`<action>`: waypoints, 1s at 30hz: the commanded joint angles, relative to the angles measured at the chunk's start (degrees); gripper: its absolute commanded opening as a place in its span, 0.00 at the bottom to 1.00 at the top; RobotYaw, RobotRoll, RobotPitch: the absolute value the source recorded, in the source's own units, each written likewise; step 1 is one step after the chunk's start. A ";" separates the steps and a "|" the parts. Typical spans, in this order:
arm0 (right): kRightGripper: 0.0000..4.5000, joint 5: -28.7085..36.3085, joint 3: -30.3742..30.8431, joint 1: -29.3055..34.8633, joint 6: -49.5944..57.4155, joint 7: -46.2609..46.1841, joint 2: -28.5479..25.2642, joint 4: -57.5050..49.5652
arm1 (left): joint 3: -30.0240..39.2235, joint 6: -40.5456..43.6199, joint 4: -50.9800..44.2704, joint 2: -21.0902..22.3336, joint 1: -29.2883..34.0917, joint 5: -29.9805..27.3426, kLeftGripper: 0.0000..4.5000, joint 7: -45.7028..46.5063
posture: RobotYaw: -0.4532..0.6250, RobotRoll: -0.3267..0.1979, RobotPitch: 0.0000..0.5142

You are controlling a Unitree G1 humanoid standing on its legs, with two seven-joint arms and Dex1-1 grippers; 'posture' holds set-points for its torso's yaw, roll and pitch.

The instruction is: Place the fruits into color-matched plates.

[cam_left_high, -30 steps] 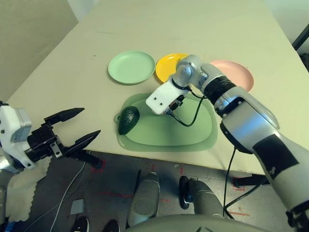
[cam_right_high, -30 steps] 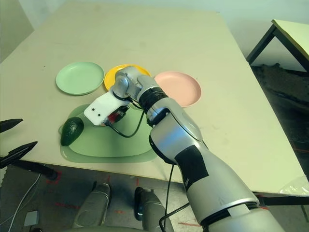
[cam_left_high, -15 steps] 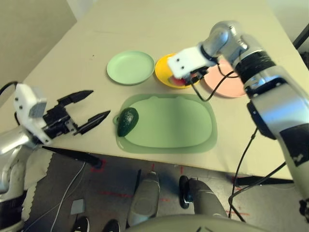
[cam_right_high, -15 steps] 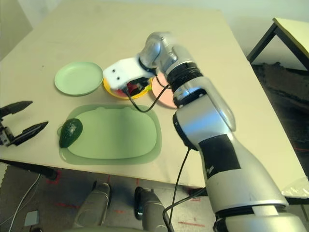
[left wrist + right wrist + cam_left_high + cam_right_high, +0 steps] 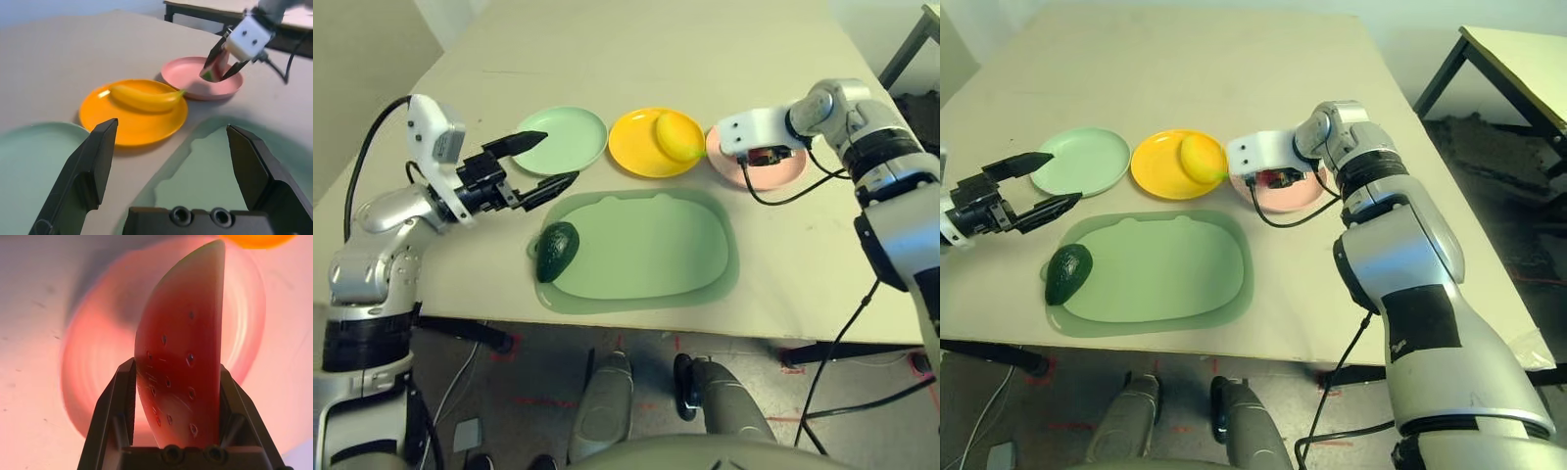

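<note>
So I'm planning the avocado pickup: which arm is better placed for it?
Left. Its pincer is open and empty, close to the avocado on the mat's left edge. The right pincer is shut on the watermelon wedge over the pink plate, farther away.

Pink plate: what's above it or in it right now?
The right gripper hangs over the pink plate, shut on the watermelon wedge. The plate's middle is hidden behind them.

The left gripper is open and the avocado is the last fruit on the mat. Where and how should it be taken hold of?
Probably across the avocado's broad middle, coming down from above. It lies flat at the left end of the green mat with its long axis running near to far, so the left gripper's fingers would best close on its two long sides, where it looks narrow enough to fit.
</note>
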 commanded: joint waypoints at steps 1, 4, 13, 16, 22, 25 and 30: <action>0.46 -1.43 0.69 0.91 0.70 -3.81 0.56 0.59 | -1.50 5.54 -1.99 0.51 -0.02 -2.14 1.00 0.06 | 0.56 0.62 0.43; 0.46 -2.04 0.83 1.48 1.18 -5.93 0.99 0.94 | -2.37 10.03 -2.77 1.15 -0.12 -3.26 1.00 0.21 | 0.56 0.62 0.45; 0.46 -3.63 1.59 3.90 1.42 -9.16 1.79 1.59 | -6.02 10.71 -4.48 0.94 -1.25 -0.43 1.00 0.24 | 0.57 0.62 0.47; 0.46 -3.92 1.59 4.35 1.87 -9.77 1.88 1.74 | -6.93 9.02 -4.39 1.17 -1.40 1.52 1.00 -0.21 | 0.58 0.62 0.47; 0.62 -4.25 1.56 4.22 2.43 -11.07 1.76 1.82 | -7.88 7.64 -3.60 1.38 -1.52 3.30 1.00 -1.35 | 0.57 0.62 0.46; 0.83 -4.32 1.57 3.64 2.41 -11.35 1.46 1.80 | -8.15 7.13 -3.08 1.11 -1.68 3.99 1.00 -1.90 | 0.56 0.62 0.46; 0.99 -4.17 1.54 0.56 0.27 -8.22 -0.06 1.30 | -8.39 5.86 -0.98 0.89 -2.22 4.96 1.00 -3.09 | 0.54 0.62 0.45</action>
